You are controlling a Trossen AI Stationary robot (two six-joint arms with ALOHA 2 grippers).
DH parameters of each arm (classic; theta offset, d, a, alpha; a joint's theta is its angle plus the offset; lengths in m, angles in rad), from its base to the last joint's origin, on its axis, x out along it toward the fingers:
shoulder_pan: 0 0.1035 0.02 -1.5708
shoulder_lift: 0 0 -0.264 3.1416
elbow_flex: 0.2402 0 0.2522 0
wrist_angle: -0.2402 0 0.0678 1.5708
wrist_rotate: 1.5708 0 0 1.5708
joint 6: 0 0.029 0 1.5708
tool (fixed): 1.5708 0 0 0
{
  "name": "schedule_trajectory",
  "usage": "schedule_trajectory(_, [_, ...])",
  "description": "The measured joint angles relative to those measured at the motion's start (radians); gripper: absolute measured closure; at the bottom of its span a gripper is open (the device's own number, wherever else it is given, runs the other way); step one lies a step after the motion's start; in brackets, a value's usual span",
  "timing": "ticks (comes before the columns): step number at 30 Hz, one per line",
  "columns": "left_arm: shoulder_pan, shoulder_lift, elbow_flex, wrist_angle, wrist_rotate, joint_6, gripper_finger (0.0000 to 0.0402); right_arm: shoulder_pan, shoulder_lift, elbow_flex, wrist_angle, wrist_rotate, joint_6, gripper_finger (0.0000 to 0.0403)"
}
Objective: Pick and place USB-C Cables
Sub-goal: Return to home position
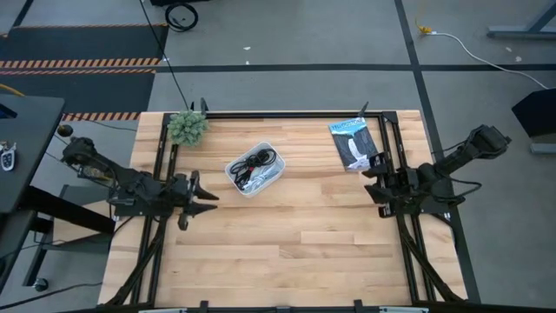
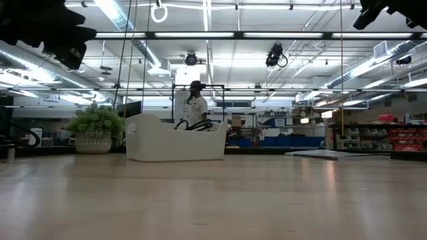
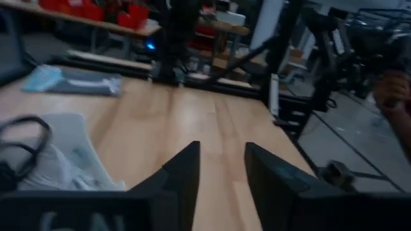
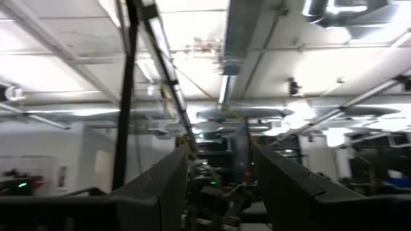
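The USB-C cables (image 1: pixel 253 167) lie bundled in a small white bin (image 1: pixel 274 176) on the far middle of the table; black and white coils show, and black loops (image 2: pixel 194 124) rise over the rim in the low view. My left gripper (image 1: pixel 208 197) is open at the table's left edge, near-left of the bin and apart from it. Its wrist view shows the open fingers (image 3: pixel 221 173), with the bin (image 3: pixel 61 151) and a black cable (image 3: pixel 24 142) off to one side. My right gripper (image 1: pixel 375 184) is open at the right edge; its wrist view (image 4: pixel 218 183) faces the ceiling.
A flat black-and-blue packet (image 1: pixel 354 143) lies at the far right, close to my right gripper. A small potted plant (image 1: pixel 187 128) stands at the far-left corner. Bare wood stretches over the table's near half (image 1: pixel 287 252). A person (image 2: pixel 195 103) stands in the room behind.
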Motion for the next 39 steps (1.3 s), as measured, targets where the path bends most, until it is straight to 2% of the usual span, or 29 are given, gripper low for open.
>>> schedule_trajectory(4, [0.09,0.0,0.0,0.007,0.024,0.039,0.0321,-0.085,0.0,0.0,-0.054,-0.121,0.092,0.0219])
schedule_trajectory(9, [0.241,-0.001,0.0,0.005,0.15,0.042,0.0387,-0.201,0.001,0.0,-0.105,-0.24,0.219,0.022])
schedule_trajectory(11, [0.296,-0.001,0.0,0.005,0.188,0.041,0.0395,-0.231,0.001,0.0,-0.116,-0.261,0.249,0.022])
schedule_trajectory(16, [0.375,-0.001,0.0,-0.02,0.197,0.043,0.0385,-0.253,0.007,0.0,-0.12,-0.267,0.281,0.022])
schedule_trajectory(25, [0.324,-0.002,0.0,-0.071,0.198,0.037,0.0394,-0.253,-0.008,0.0,-0.142,-0.268,0.267,0.022])
schedule_trajectory(32, [0.239,-0.002,0.0,-0.112,0.141,0.016,0.0396,-0.253,-0.011,0.0,-0.183,-0.268,0.255,0.022])
schedule_trajectory(39, [0.203,-0.002,-0.083,-0.029,0.135,0.016,0.0395,-0.253,-0.011,0.0,-0.19,-0.268,0.255,0.022])
